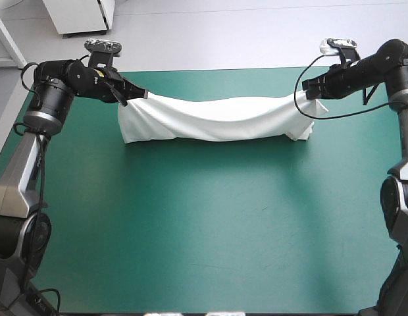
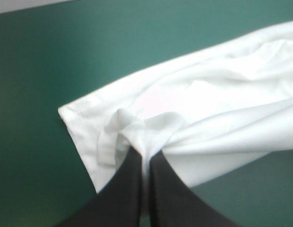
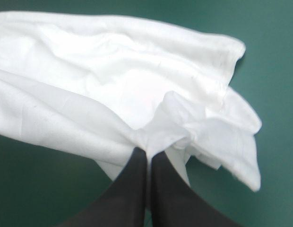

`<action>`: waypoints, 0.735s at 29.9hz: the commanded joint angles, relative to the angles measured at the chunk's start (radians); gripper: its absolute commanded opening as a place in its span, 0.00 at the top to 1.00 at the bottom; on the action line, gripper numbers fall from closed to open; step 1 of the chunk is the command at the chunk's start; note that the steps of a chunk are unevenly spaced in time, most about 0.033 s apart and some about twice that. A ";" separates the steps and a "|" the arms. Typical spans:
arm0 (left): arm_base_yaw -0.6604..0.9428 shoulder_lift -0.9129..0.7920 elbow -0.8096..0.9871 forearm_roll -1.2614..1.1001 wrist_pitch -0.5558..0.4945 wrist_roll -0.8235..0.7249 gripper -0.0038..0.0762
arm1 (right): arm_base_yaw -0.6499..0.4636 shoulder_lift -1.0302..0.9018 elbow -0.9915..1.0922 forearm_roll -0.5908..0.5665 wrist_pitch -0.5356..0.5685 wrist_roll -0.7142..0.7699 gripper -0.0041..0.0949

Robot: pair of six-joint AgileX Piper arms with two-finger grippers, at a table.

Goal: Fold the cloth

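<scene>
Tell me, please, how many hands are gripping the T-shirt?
2. The left hand pinches the T-shirt at its left end, and the right hand pinches it at its right end. None are hidden.

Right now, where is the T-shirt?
High view: the T-shirt lies stretched over the far half of the table, between the left gripper and the right gripper.

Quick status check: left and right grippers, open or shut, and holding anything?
Left gripper: shut on the T-shirt, pinching its end nearer the table's left edge.
Right gripper: shut on the T-shirt, pinching the opposite end.
</scene>
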 commanded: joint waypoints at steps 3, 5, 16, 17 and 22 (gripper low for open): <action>0.003 -0.150 0.109 -0.024 0.039 0.008 0.96 | -0.007 -0.195 0.187 0.001 -0.030 -0.031 0.98; 0.003 -0.190 0.175 -0.020 0.055 0.012 0.96 | -0.007 -0.245 0.270 -0.022 -0.032 -0.031 0.98; 0.003 -0.372 0.572 -0.014 0.080 0.017 0.96 | 0.076 -0.474 0.782 -0.183 -0.075 -0.045 0.98; 0.003 -0.378 0.601 -0.021 0.080 0.017 0.96 | 0.093 -0.482 0.819 -0.206 -0.077 -0.029 0.98; 0.003 -0.389 0.710 -0.030 0.089 0.028 0.96 | 0.121 -0.503 0.946 -0.241 -0.067 -0.016 0.98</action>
